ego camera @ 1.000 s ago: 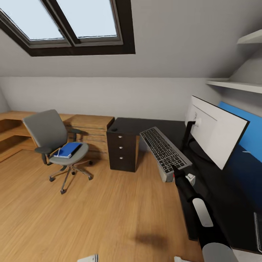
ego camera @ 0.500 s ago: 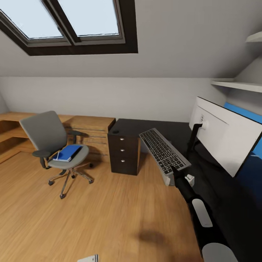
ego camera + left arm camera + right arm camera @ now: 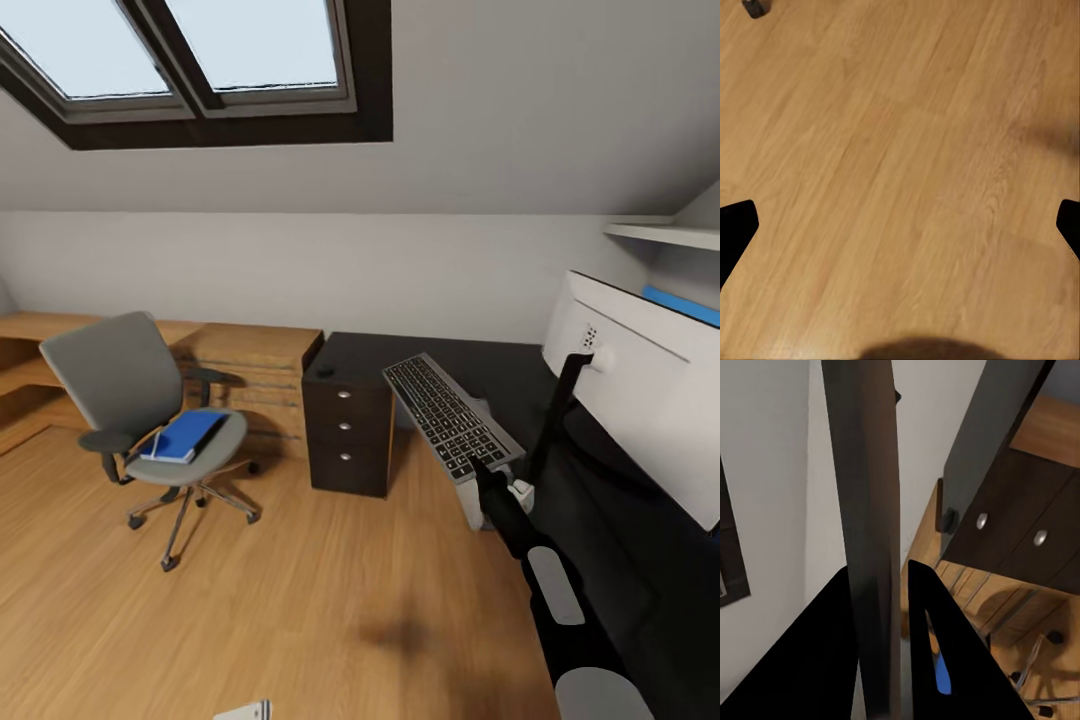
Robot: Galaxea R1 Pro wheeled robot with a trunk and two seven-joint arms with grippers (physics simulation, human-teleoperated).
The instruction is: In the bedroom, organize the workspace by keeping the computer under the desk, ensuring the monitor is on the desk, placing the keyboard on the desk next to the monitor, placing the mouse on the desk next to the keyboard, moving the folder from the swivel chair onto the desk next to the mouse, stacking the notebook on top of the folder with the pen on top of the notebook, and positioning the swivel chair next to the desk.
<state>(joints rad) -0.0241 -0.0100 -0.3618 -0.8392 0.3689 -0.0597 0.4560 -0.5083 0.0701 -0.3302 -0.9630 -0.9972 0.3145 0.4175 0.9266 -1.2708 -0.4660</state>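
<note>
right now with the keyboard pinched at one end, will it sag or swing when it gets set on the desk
The keyboard is held by the right gripper at its near end and juts out straight, so it looks stiff. With most of its length beyond the grip, it may pivot between the fingers. It is slim and flat, so it should settle on the desk without tipping.

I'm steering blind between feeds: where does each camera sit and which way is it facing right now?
Head view: high on the robot, looking forward and down at the desk, swivel chair and held keyboard; right arm shows.
Left wrist view: faces straight down at wood floor; dark finger at the frame's edge.
Right wrist view: looks along the keyboard's edge toward the drawer unit; fingers clamp it.
Shared: keyboard, drawer unit.
</note>
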